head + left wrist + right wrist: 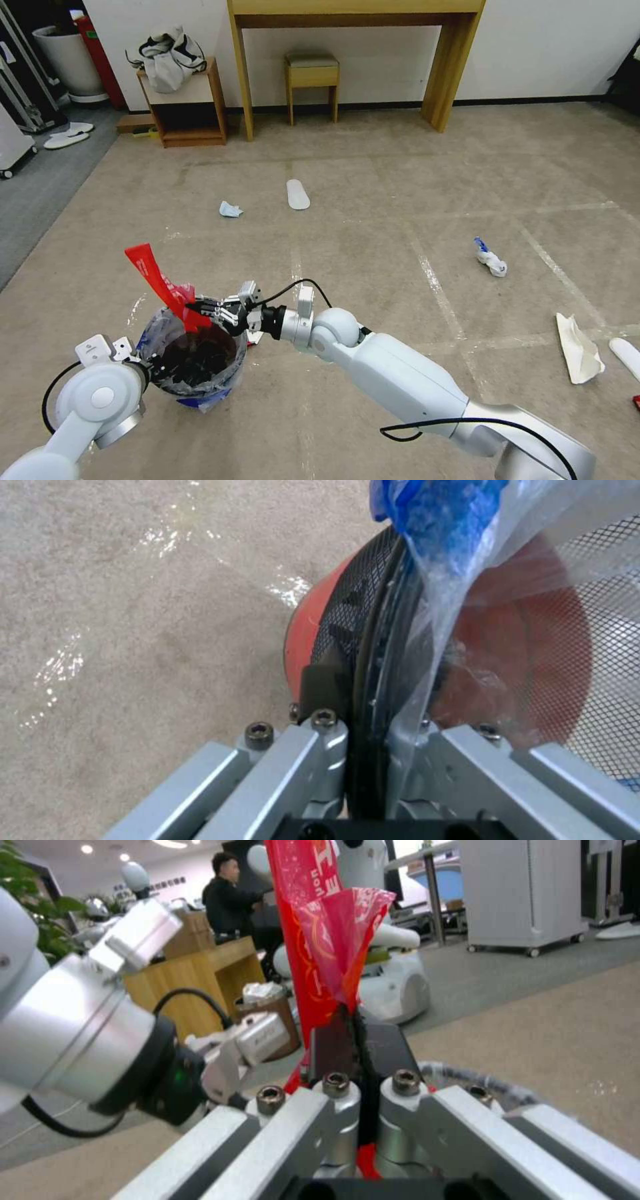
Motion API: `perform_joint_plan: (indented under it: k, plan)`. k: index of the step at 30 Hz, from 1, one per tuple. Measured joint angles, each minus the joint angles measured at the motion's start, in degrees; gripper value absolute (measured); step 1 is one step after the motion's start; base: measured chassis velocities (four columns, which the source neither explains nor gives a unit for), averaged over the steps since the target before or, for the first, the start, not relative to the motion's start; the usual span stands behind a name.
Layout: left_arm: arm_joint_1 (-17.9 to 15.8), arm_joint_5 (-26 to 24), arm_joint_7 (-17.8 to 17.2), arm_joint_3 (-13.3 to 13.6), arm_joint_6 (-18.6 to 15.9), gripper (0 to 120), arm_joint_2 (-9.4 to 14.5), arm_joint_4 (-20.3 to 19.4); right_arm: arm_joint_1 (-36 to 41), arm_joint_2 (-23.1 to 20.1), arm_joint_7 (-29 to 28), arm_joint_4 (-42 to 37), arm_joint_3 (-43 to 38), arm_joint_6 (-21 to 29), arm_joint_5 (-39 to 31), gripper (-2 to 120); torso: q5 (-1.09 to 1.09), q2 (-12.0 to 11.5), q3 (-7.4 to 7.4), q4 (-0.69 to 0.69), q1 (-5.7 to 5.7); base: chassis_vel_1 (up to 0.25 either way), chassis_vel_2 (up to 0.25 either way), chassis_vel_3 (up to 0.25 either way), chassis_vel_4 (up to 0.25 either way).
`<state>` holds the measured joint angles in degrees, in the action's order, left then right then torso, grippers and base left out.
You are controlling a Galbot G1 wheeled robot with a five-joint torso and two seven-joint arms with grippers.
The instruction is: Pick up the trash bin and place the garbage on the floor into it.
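Observation:
The trash bin (pixel 193 363), red with a bluish bag liner (pixel 453 545), is in front of me at the lower left. My left gripper (pixel 152 363) is shut on its near rim (pixel 370 680), one finger outside the wall and one inside. Just over the bin's far rim, my right gripper (pixel 200 310) is shut on a long red wrapper (pixel 157 277) that sticks up above the fingers (pixel 320 940). More garbage lies on the floor (pixel 373 267): a light blue face mask (pixel 230 210), a white slipper (pixel 298 194), a white-blue wrapper (pixel 491 257) and white paper (pixel 579 348).
A second white slipper (pixel 627 357) lies at the right edge. A wooden desk (pixel 357 53), a stool (pixel 311 83) and a side cabinet (pixel 183 110) with a bag on it line the back wall. Grey carpet (pixel 40 187) with two slippers borders the left.

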<state>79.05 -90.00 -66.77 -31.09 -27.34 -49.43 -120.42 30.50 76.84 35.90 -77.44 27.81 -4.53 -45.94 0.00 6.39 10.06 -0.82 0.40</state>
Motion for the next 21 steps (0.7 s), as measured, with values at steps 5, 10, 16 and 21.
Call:
perform_joint_plan:
  k: [5, 10, 16, 21]
  plan:
    - [-0.2, -0.1, 0.0, -0.1, 0.0, 1, 0.2, -0.1, 0.8, 0.2, 0.0, 1.0, 0.4, -0.2, 1.3, 0, 0.0, 0.0, 0.0, 0.0, 0.0, 0.0, 0.0, 0.0, 0.0]
    - [-0.4, -0.2, 0.0, -0.1, 0.1, 1, 0.4, -0.2, 1.1, 0.4, 0.0, 2.0, 1.3, -1.0, 2.1, 0, 0.0, 0.0, 0.0, 0.0, 0.0, 0.0, 0.0, 0.0, 0.0]
    - [-0.3, -0.4, 0.0, -0.3, 0.1, 1, 0.5, -1.0, 1.1, 1.1, 0.1, 4.8, 2.1, -2.4, 3.3, 19, 0.0, 0.0, 0.0, 0.0, 0.0, 0.0, 0.0, 0.0, 0.0]
    - [0.0, -0.4, 0.0, -0.3, 0.1, 1, 0.3, -1.3, 0.9, 1.6, 0.2, 6.0, 2.3, -2.8, 3.8, 33, 0.0, 0.0, 0.0, 0.0, 0.0, 0.0, 0.0, 0.0, 0.0]
